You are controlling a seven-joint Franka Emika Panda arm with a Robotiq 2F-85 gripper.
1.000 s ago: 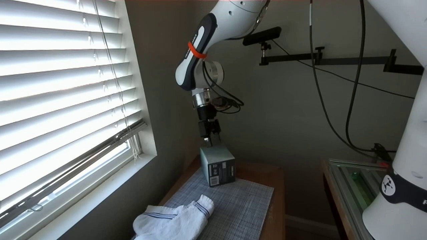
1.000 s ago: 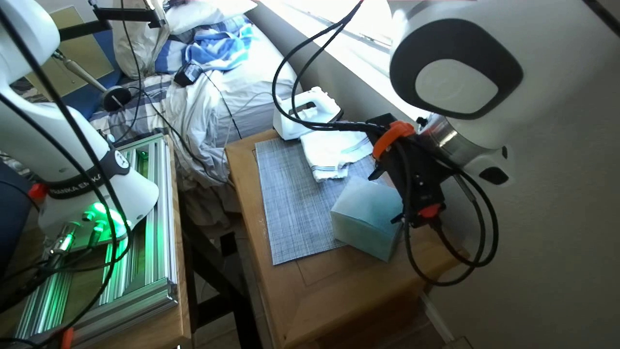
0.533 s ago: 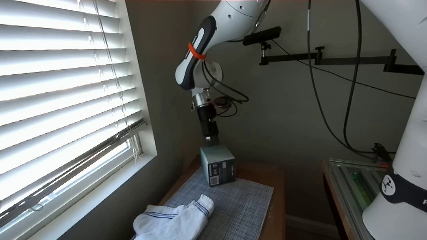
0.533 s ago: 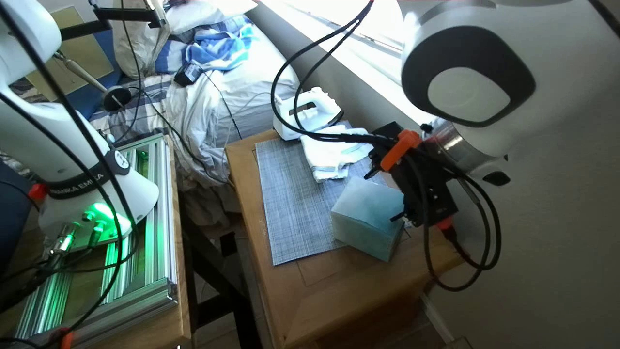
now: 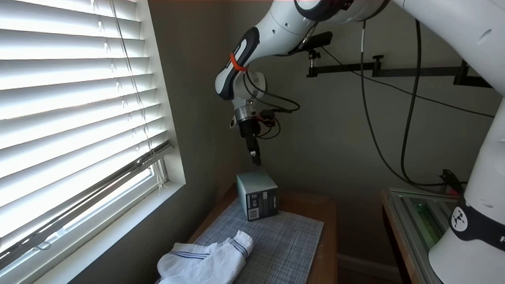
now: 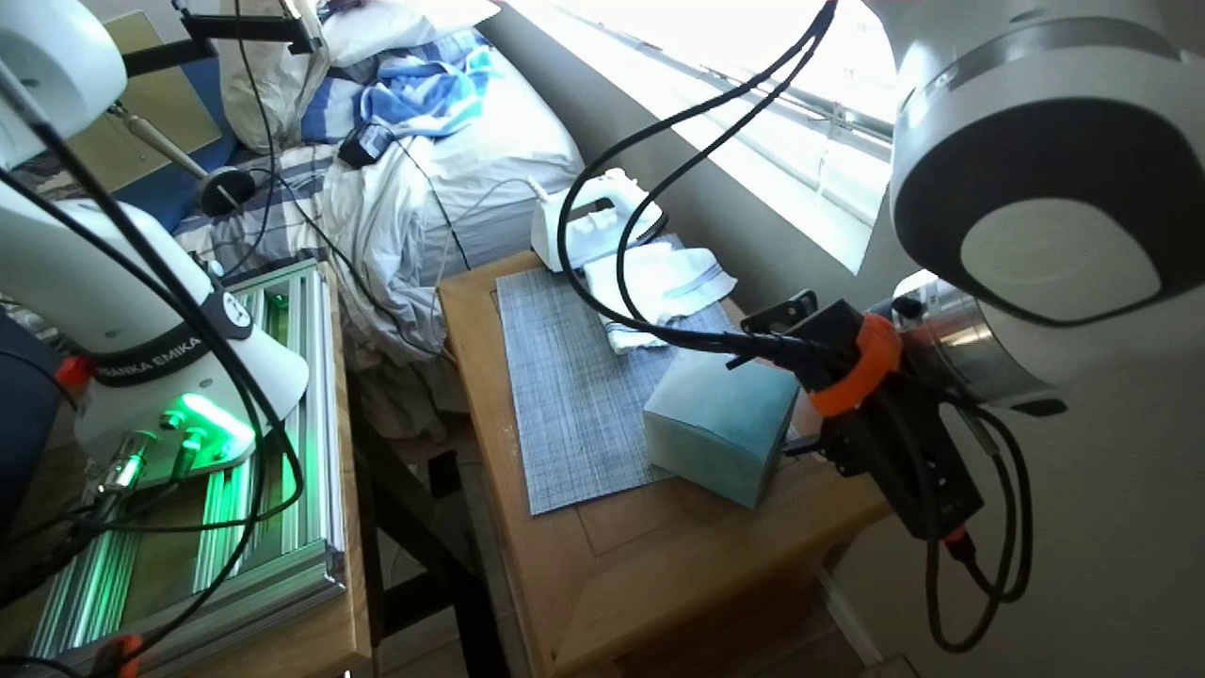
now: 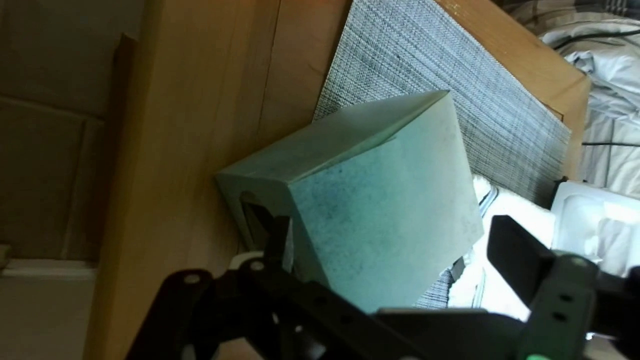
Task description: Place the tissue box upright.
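The tissue box is pale teal-green with a dark printed end. It rests on one face at the far end of the placemat and also shows in an exterior view. In the wrist view the box has a dark oval opening on a side face, partly hidden by a finger. My gripper is open and empty, its fingers wide apart either side of the box in that view. In an exterior view the gripper is just above the box's rear top edge, apart from it; it also shows in an exterior view.
The box stands on a grey woven placemat on a wooden table. A white striped cloth lies on the mat, with a white iron behind it. The window and wall flank the table.
The arm has moved a little, rightward in both exterior views. The gripper has turned above the box. The box and cloth have not moved.
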